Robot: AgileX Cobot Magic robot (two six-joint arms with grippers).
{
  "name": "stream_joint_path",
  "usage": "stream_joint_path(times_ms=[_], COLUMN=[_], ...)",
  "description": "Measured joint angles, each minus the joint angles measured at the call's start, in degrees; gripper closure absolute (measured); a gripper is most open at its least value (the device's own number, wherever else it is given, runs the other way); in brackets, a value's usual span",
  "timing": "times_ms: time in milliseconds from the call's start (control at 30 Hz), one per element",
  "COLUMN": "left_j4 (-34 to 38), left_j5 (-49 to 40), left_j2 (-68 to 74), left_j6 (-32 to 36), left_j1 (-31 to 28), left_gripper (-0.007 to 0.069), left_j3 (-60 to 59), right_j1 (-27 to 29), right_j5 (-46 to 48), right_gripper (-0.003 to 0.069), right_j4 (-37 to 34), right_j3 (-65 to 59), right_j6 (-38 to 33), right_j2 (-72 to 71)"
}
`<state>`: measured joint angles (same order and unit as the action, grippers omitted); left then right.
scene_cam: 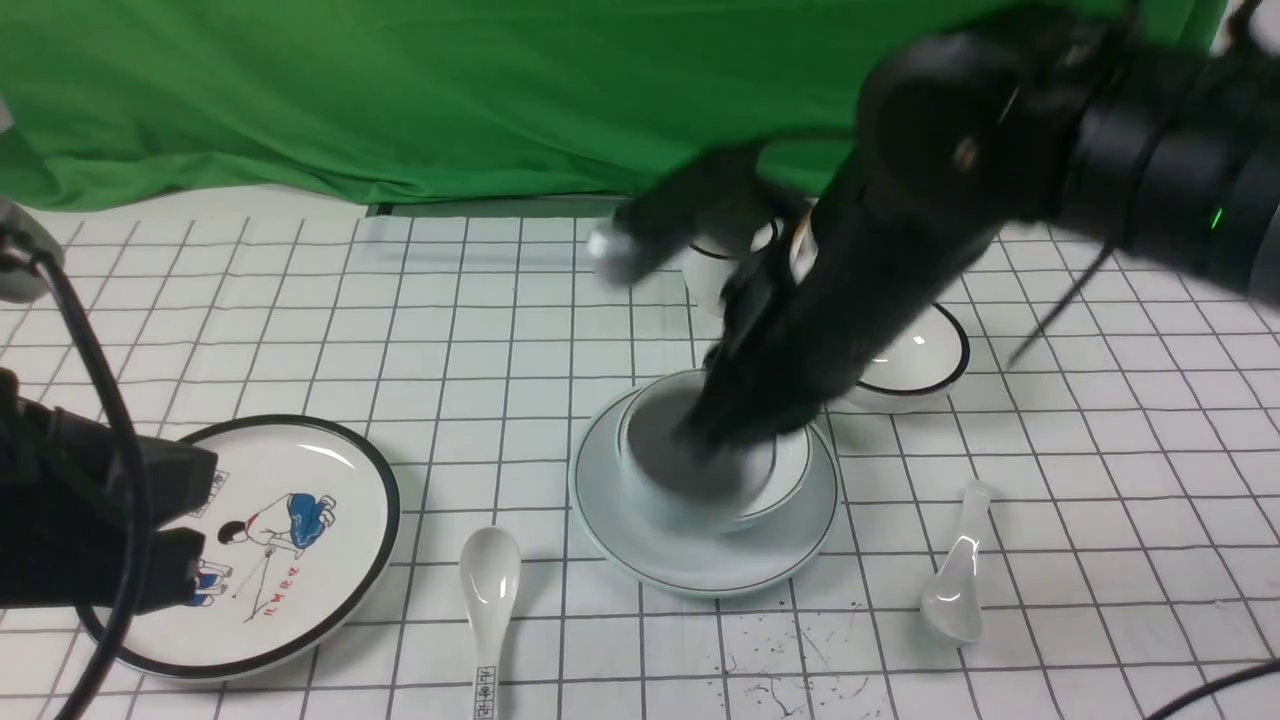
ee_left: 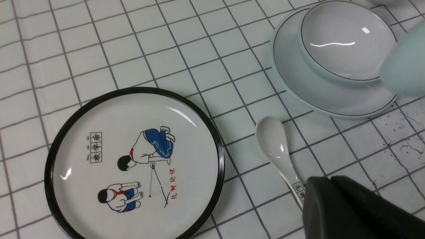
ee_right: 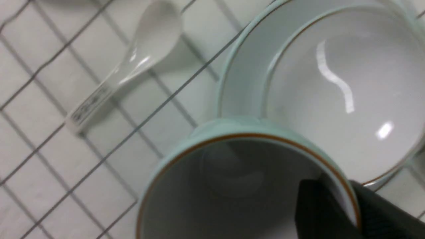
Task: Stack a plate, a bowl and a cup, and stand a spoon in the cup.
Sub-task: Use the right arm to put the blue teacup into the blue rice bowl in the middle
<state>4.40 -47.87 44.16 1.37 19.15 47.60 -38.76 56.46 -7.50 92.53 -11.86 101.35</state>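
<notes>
The pale blue-green plate (scene_cam: 700, 565) lies at the table's middle with the matching bowl (scene_cam: 790, 478) in it; both show in the left wrist view (ee_left: 292, 89) (ee_left: 342, 43) and right wrist view (ee_right: 242, 73) (ee_right: 348, 83). My right gripper (scene_cam: 725, 430) (ee_right: 350, 202) is shut on the rim of the pale blue-green cup (scene_cam: 670, 485) (ee_right: 232, 186), one finger inside and one outside. It holds the cup, blurred, over the bowl's left side. The plain white spoon (scene_cam: 955, 580) lies right of the plate. My left gripper (scene_cam: 200, 520) (ee_left: 328, 181) is shut and empty at the far left.
A black-rimmed cartoon plate (scene_cam: 270, 540) (ee_left: 132, 166) lies front left. A spoon with black characters (scene_cam: 488, 590) (ee_left: 274, 142) (ee_right: 132, 63) lies between it and the plate. A white black-rimmed bowl (scene_cam: 915, 360) and a white cup (scene_cam: 712, 275) stand behind my right arm.
</notes>
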Motion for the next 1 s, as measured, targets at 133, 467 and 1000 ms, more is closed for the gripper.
stream_joint_path(times_ms=[133, 467, 1000], left_j4=[0.0, -0.19, -0.24], left_j5=[0.0, 0.05, 0.24], left_j2=[0.0, 0.0, 0.0], left_j6=[0.2, 0.39, 0.39], left_j1=[0.0, 0.0, 0.0], left_gripper=[0.0661, 0.0661, 0.0661], left_j3=[0.0, 0.0, 0.0], right_j1=[3.63, 5.11, 5.15], right_j5=[2.14, 3.88, 6.5], right_gripper=[0.0573, 0.0573, 0.0155], right_j4=[0.83, 1.73, 3.76], right_j3=[7.02, 12.9, 13.89], right_j6=[0.0, 0.17, 4.53], right_j2=[5.65, 18.41, 18.5])
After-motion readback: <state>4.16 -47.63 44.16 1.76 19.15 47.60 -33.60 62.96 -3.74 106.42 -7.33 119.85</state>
